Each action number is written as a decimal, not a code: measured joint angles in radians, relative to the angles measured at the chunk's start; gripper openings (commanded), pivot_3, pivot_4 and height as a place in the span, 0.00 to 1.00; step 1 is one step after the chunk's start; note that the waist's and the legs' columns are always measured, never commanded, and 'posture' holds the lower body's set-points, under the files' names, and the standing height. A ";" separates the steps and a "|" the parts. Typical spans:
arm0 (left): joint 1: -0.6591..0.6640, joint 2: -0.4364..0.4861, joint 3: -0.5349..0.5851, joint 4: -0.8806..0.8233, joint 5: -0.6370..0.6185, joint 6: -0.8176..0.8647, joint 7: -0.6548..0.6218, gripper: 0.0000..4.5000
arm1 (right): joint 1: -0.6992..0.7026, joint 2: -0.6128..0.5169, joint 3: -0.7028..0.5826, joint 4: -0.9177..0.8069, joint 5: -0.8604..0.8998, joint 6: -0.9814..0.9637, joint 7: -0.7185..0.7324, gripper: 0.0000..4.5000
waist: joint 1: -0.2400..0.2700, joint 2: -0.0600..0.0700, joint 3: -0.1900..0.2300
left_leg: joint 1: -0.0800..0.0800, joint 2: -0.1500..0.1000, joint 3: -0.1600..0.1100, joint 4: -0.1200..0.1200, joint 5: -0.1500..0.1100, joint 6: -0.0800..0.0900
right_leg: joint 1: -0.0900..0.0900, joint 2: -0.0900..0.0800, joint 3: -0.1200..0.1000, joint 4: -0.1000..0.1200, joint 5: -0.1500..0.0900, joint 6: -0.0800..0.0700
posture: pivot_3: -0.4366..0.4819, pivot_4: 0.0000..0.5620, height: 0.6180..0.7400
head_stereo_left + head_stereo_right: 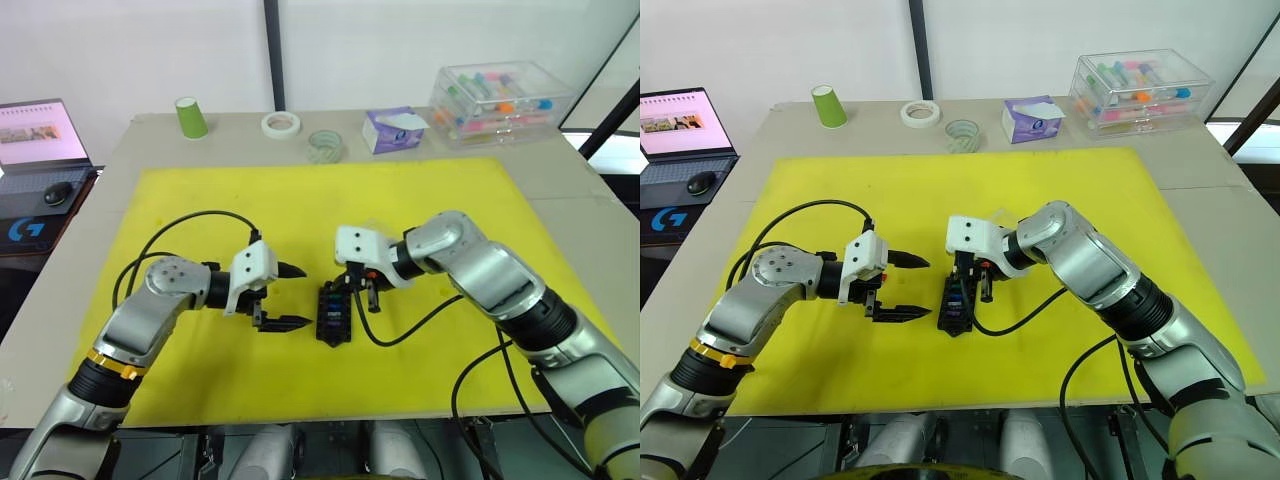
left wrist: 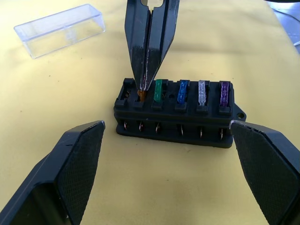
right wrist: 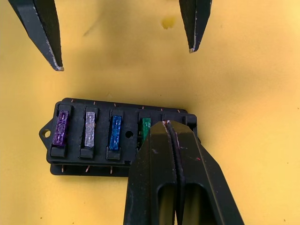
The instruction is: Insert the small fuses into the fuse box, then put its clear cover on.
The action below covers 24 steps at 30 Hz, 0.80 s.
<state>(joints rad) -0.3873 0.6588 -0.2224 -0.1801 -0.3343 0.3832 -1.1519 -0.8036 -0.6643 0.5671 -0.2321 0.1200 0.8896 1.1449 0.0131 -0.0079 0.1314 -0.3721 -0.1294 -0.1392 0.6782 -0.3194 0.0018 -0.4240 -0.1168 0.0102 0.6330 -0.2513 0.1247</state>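
I've got the left gripper (image 1: 290,296) beside the fuse box (image 1: 333,316), jaws apart and empty. The right gripper (image 2: 142,89) has its jaws shut, their tips on top of what looks like an orange fuse (image 2: 141,96) — pressing it into the fifth slot. Next: seat it. Beyond, the clear cover (image 2: 60,29) waits on the worktop.

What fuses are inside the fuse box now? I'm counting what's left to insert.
Seated in the fuse box: purple fuse, grey-clear fuse, blue fuse, green fuse. The right gripper presses an orange-looking one in, mostly covered. The end slot looks empty.
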 measured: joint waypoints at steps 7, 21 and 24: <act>0.000 0.000 0.000 -0.001 0.000 0.000 0.000 1.00 | 0.002 0.000 0.000 -0.002 -0.006 0.000 0.000 0.00 | 0.000 0.000 -0.001 | 0.000 0.000 0.000 0.000 0.000 0.000 | 0.000 0.000 0.000 0.000 0.000 0.000 | 0.48 0.27 1.00; 0.000 0.006 0.007 -0.012 -0.005 0.002 -0.001 1.00 | -0.006 0.047 -0.157 -0.015 0.220 0.215 0.020 0.00 | -0.002 0.006 0.006 | -0.004 0.000 0.000 0.000 0.000 0.000 | -0.004 0.000 0.000 0.000 0.000 0.000 | 0.48 0.27 1.00; 0.000 0.007 0.014 -0.021 -0.013 0.007 -0.001 1.00 | -0.037 0.044 -0.219 -0.031 0.267 0.227 0.018 0.00 | -0.002 0.006 0.007 | -0.005 0.000 0.000 -0.001 0.000 0.000 | -0.004 0.000 0.000 0.000 0.000 0.000 | 0.48 0.27 1.00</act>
<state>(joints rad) -0.3872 0.6656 -0.2082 -0.2006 -0.3470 0.3900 -1.1526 -0.8407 -0.6207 0.3478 -0.2628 0.3872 1.1167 1.1625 0.0109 -0.0018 0.1382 -0.3767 -0.1293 -0.1394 0.6777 -0.3195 0.0019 -0.4281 -0.1170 0.0102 0.6326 -0.2512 0.1247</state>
